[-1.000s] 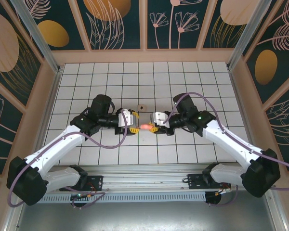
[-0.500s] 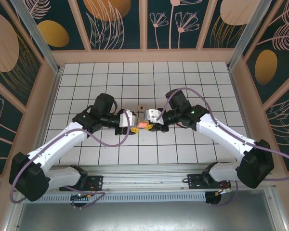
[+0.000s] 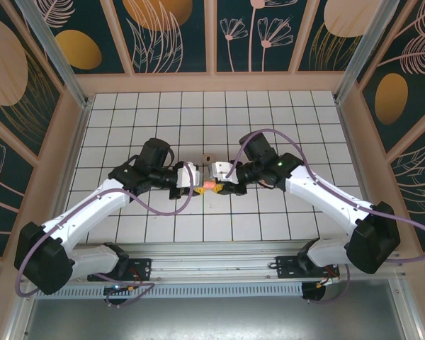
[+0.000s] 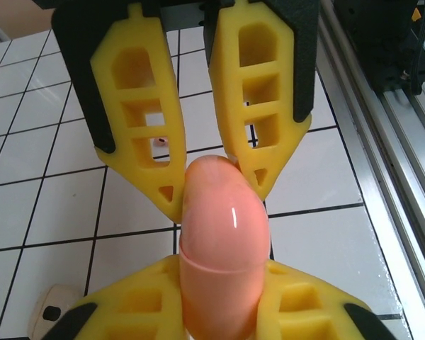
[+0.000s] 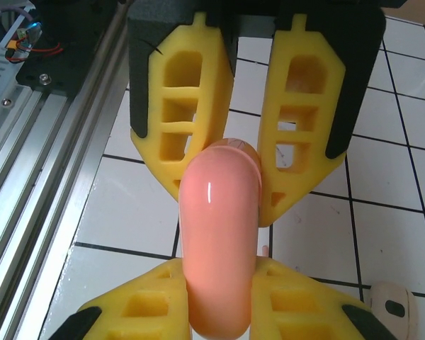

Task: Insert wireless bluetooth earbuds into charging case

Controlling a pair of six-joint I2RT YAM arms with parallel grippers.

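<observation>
The pink charging case [image 4: 223,234] is the thing to look at, and it is held above the middle of the white tiled table [image 3: 283,113]. It is long, smooth and shiny, with round ends (a bit like a big pill). A thin line runs around it close to one end. The left gripper [image 4: 219,301] is at that end of the case. Its two yellow fingers [image 4: 138,304] are closed tight on the case, one on each side. The right gripper [image 5: 219,297] is at the other end of the case. Its own yellow fingers [image 5: 297,301] are closed tight on it too. So both grippers hold the same case, tip to tip, and the case lies flat between them. The case does not touch the tiles under it. One small object [image 3: 208,157] lies on a tile on the far side of the case, near it but not touching it. It is pale beige with a dark spot on it, and no gripper is on it. On the near side of the case, well apart from it, runs the long metal rail [image 3: 212,265] where the arms are bolted. One white arm reaches in from each side of the case.
</observation>
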